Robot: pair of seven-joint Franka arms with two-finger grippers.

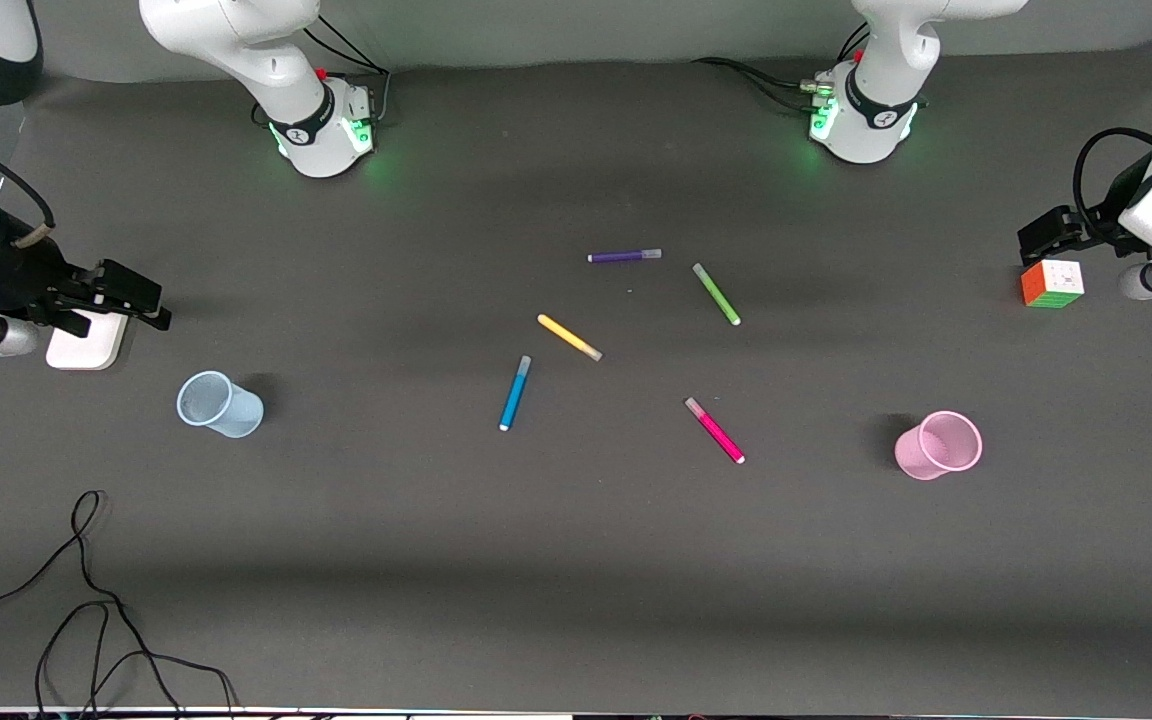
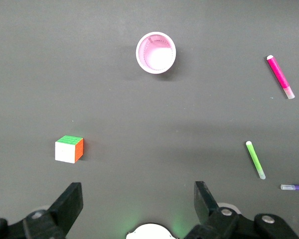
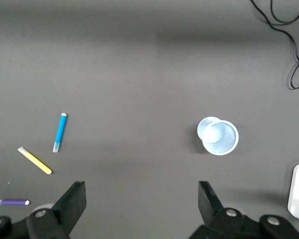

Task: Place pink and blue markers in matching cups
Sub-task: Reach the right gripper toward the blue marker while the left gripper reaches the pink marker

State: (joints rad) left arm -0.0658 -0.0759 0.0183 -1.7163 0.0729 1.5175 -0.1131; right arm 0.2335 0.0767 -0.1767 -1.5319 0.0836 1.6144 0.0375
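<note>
The blue marker (image 1: 515, 393) and the pink marker (image 1: 715, 430) lie flat mid-table, apart from each other. The pale blue cup (image 1: 220, 404) stands toward the right arm's end and the pink cup (image 1: 939, 445) toward the left arm's end. Both cups are upright and hold nothing. My right gripper (image 1: 141, 300) is open and empty, up over a white pad at the right arm's end; its wrist view (image 3: 142, 196) shows the blue cup (image 3: 218, 136) and blue marker (image 3: 60, 132). My left gripper (image 1: 1041, 238) is open and empty over the colour cube; its wrist view (image 2: 138, 199) shows the pink cup (image 2: 156, 53) and pink marker (image 2: 280, 76).
A purple pen (image 1: 625, 256), a green pen (image 1: 716, 293) and a yellow pen (image 1: 569, 337) lie farther from the front camera than the two markers. A colour cube (image 1: 1052, 283) sits at the left arm's end, a white pad (image 1: 86, 345) at the right arm's end. A black cable (image 1: 86, 600) loops near the front edge.
</note>
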